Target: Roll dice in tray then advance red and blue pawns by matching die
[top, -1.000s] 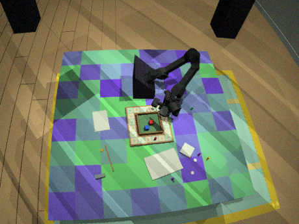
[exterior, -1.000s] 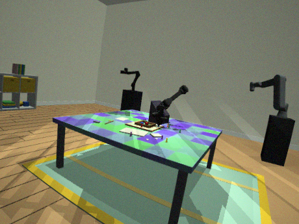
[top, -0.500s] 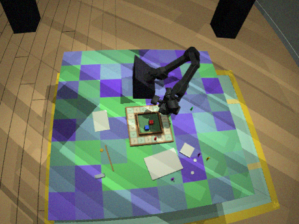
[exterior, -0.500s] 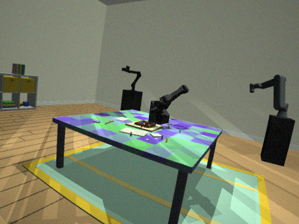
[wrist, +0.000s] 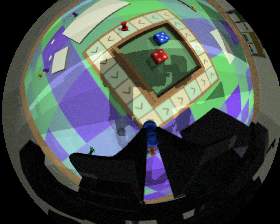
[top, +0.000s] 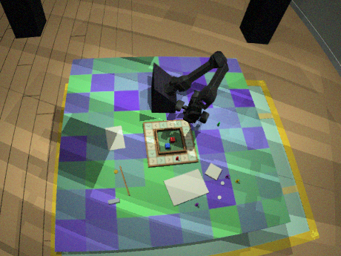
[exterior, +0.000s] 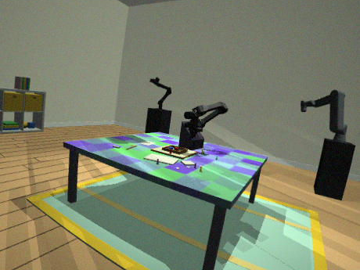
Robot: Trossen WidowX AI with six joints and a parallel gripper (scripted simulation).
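Note:
My gripper [top: 194, 119] [wrist: 150, 131] is shut on the blue pawn [wrist: 150, 128], held above the board's back right corner. The board [top: 151, 151] [wrist: 114, 75] has arrow-marked squares around a wooden-rimmed tray [top: 157, 142] [wrist: 137, 77]. The red die [top: 172, 139] [wrist: 159, 56] and the blue die [top: 167, 145] [wrist: 161, 37] lie apart inside the tray; their pips are too small to count surely. The red pawn [top: 177, 158] [wrist: 124, 26] stands on the board's front row. The arm hides part of the board's corner in the top view.
A green pawn [top: 219, 124] [wrist: 91, 150] stands right of the board. An orange piece [wrist: 152, 150] shows beyond the fingers. Cards [top: 116, 138] [top: 186, 187] [top: 213, 171], a stick [top: 124, 180], a grey block [top: 113, 201], a yellow pawn [top: 237, 181] and purple pawns [top: 227, 176] [top: 196, 205] lie around the board.

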